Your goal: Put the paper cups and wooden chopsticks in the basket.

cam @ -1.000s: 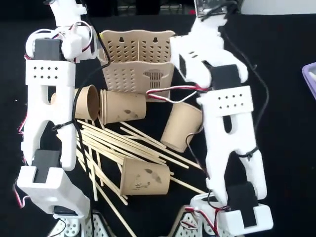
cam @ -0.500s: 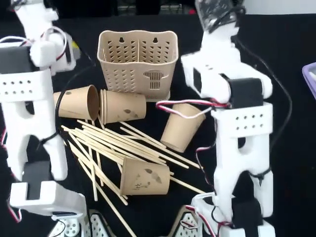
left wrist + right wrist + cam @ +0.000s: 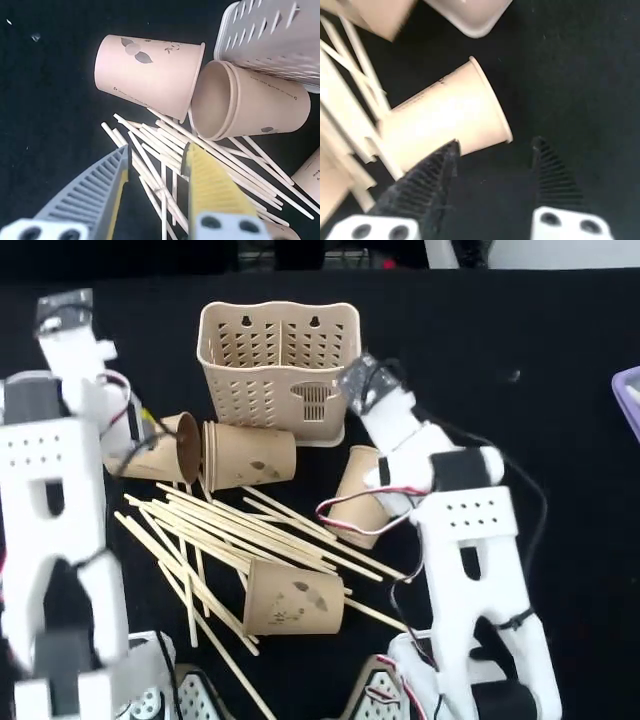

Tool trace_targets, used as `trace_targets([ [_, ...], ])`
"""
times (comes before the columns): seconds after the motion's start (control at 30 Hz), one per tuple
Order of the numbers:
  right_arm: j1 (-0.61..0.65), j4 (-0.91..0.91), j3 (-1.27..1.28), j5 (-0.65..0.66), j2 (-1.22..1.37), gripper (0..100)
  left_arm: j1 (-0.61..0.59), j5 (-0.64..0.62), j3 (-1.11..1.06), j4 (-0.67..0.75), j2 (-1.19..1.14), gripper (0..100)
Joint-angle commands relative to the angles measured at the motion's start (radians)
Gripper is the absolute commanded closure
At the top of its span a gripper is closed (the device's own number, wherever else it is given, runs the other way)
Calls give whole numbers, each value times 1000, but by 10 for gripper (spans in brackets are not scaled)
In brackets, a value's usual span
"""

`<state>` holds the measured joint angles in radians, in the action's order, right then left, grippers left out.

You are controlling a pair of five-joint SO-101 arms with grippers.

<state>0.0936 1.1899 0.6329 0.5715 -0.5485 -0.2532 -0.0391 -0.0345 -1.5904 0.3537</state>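
Note:
A beige slotted basket (image 3: 278,365) stands upright at the back of the black table. Several paper cups lie on their sides: two mouth to mouth (image 3: 165,448) (image 3: 248,455) in front of the basket, one (image 3: 355,502) to the right, one (image 3: 293,598) nearer the front. Wooden chopsticks (image 3: 240,535) are scattered between them. My left gripper (image 3: 157,150) hangs open over the chopsticks (image 3: 225,160), just short of the two cups (image 3: 150,75) (image 3: 245,102). My right gripper (image 3: 495,145) is open just above the right cup (image 3: 440,125), close to its rim.
The basket's corner (image 3: 470,12) lies just beyond the right cup, and its wall (image 3: 270,30) is beside the second cup. A purple object (image 3: 630,400) sits at the table's right edge. Bare black table lies to the right of the right arm.
Both arms have swung away from the basket and come down. The left gripper now hangs by the left cups; the right gripper has dropped over the right cup.

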Motion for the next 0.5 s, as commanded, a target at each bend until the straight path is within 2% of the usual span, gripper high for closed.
trace_targets([
  [0.0,-23,-114,30,26,19,762,-7,12,-321,186,210,816],
  [0.13,-25,-92,-44,64,148,711,-10,11,-642,413,384,816],
  [0.23,-26,-55,-101,123,226,709,-2,5,-799,517,482,816],
  [0.37,-18,5,-119,219,266,724,-10,5,-909,591,563,816],
  [0.47,-23,35,-119,307,266,805,-4,5,-947,598,582,816],
])
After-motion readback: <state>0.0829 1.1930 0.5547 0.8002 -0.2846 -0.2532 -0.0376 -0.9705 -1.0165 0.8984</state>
